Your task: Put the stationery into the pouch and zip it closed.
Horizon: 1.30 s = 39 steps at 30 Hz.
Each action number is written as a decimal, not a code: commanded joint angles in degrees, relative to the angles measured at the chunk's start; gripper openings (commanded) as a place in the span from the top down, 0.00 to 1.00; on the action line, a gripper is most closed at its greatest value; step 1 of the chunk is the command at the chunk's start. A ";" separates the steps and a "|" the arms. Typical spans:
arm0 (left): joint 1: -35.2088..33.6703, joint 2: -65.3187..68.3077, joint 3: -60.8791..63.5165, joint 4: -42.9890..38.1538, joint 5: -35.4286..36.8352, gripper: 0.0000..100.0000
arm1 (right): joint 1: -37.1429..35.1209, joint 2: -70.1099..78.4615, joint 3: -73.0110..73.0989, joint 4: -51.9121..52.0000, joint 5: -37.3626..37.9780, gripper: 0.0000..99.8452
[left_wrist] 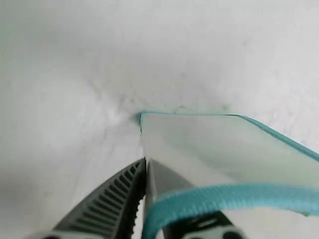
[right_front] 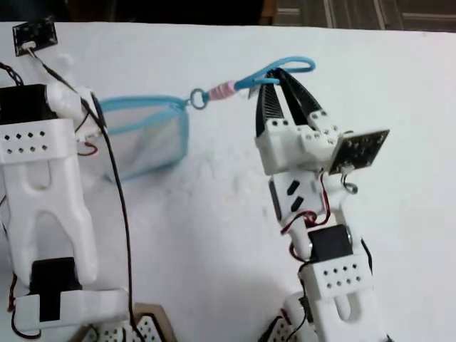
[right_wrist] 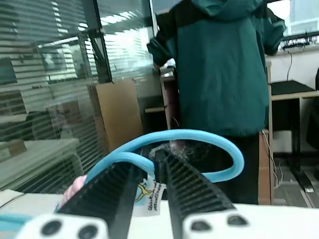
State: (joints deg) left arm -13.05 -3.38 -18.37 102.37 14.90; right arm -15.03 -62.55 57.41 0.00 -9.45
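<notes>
The translucent pouch (right_front: 146, 139) with blue trim is held up between my two grippers above the white table, left of centre. From its right corner the zip pull runs out taut: a metal ring (right_front: 198, 98), a pink bead (right_front: 222, 90) and a blue cord loop (right_front: 288, 67). My right gripper (right_front: 276, 77) is shut on that loop; the right wrist view has the cord loop (right_wrist: 234, 159) arching over the right gripper (right_wrist: 159, 169), the pink bead (right_wrist: 75, 186) to one side. My left gripper (left_wrist: 145, 172) is shut on the edge of the pouch (left_wrist: 219, 149) at its left end.
A small black board (right_front: 34, 33) with a cable sits on my left arm's wrist. The table's far edge (right_front: 214, 26) runs behind the pouch. White tabletop (right_front: 214, 235) lies open between the two arms.
</notes>
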 commanded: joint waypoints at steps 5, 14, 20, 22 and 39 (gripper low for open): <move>0.04 1.54 0.53 0.00 -2.11 0.98 | 4.97 -3.03 -10.64 -0.31 -0.70 0.98; 0.57 1.54 0.09 0.00 -5.19 0.98 | 4.62 -2.95 -23.91 3.65 -0.44 0.98; 6.29 1.27 -1.67 -0.09 -12.84 0.93 | 4.44 -2.95 -28.04 13.93 -0.44 0.98; 7.43 1.27 -5.10 -0.09 -13.45 0.87 | 2.68 -3.30 -28.22 15.96 -0.35 0.98; 6.90 1.10 -35.69 0.09 -12.92 0.76 | -18.24 -0.57 -28.13 21.05 10.20 0.98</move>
State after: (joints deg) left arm -5.49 -1.71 -51.96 102.46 1.63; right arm -30.86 -64.40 32.26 20.22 -0.66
